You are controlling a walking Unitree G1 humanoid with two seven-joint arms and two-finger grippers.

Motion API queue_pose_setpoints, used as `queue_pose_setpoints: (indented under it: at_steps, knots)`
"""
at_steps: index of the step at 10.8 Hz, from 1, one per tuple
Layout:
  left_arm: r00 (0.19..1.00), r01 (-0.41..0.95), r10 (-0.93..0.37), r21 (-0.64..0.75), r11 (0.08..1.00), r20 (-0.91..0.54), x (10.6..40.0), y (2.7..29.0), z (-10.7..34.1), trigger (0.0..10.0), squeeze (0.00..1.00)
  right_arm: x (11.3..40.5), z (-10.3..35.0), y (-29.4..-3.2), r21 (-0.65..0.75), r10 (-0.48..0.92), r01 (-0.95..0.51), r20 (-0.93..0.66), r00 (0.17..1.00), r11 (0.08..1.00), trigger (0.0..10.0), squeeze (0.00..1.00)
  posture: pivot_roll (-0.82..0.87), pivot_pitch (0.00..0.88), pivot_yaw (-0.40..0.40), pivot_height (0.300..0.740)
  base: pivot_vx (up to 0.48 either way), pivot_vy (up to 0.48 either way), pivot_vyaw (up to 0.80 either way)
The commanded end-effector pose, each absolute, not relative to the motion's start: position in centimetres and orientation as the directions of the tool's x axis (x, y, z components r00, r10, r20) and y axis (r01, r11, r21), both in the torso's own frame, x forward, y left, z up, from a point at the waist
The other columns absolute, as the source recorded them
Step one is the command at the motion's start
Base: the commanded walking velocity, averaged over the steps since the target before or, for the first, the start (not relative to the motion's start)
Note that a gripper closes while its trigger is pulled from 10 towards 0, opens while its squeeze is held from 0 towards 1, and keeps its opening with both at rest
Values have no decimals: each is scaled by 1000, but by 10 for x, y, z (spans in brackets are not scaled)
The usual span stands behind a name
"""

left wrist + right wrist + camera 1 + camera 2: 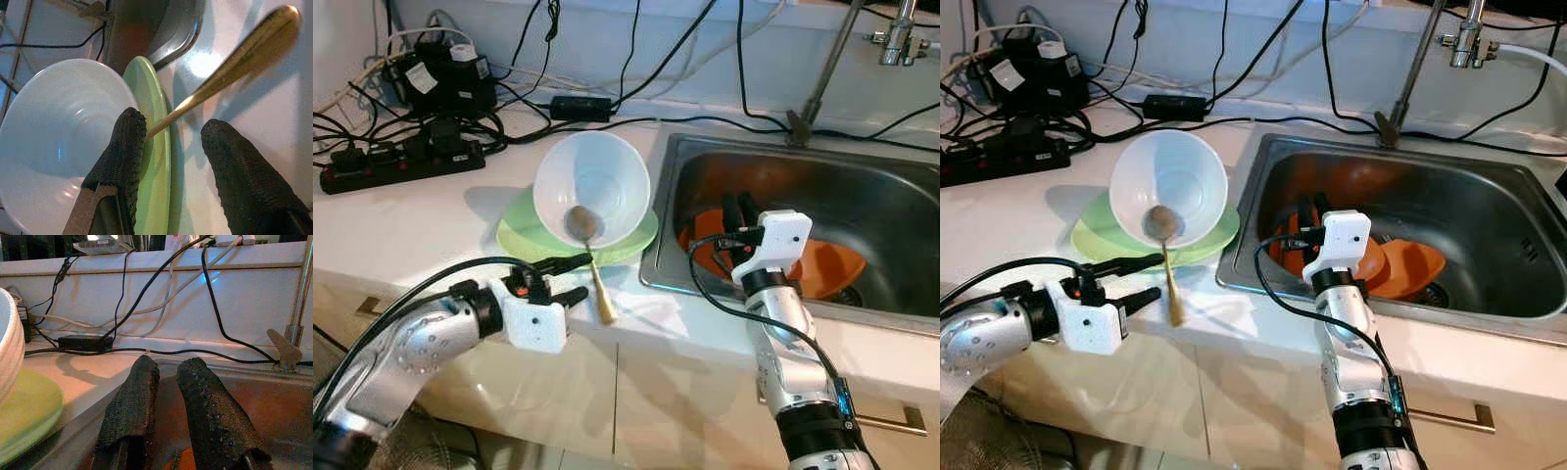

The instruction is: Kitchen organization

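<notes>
While the left end effector [570, 278] gapes wide by the spoon [592, 262], it should close gently round the handle.

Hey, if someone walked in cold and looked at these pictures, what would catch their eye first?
A white bowl tilts on a green plate on the counter left of the sink, a gold spoon leaning out of it. The open left tool hovers at the spoon's handle; the right tool reaches over orange dishes in the sink.
</notes>
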State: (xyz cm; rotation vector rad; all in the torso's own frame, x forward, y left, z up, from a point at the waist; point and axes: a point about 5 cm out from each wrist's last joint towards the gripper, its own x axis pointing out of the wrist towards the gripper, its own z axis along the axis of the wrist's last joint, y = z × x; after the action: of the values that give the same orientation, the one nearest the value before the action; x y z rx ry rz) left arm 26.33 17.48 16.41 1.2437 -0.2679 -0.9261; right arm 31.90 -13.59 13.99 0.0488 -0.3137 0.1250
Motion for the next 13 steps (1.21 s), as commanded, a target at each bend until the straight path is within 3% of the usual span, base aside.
queue_pose_setpoints:
  at_steps: [1,7,13]
  knots:
    - [604,469,-720,883,-25,-342,264,174,161,10000,0,319,144,-138,36,101,-119,328,939,992,10000,0,269,5,-1,725,0,0,0]
    - [547,564,-674,813,-142,-497,267,184,165,10000,0,319,143,-137,39,107,-126,322,941,991,10000,0,276,6,-2,725,0,0,0]
    - [452,571,-708,786,-238,-543,284,152,161,10000,0,318,143,-137,39,105,-124,325,940,992,10000,0,250,2,7,725,0,0,0]
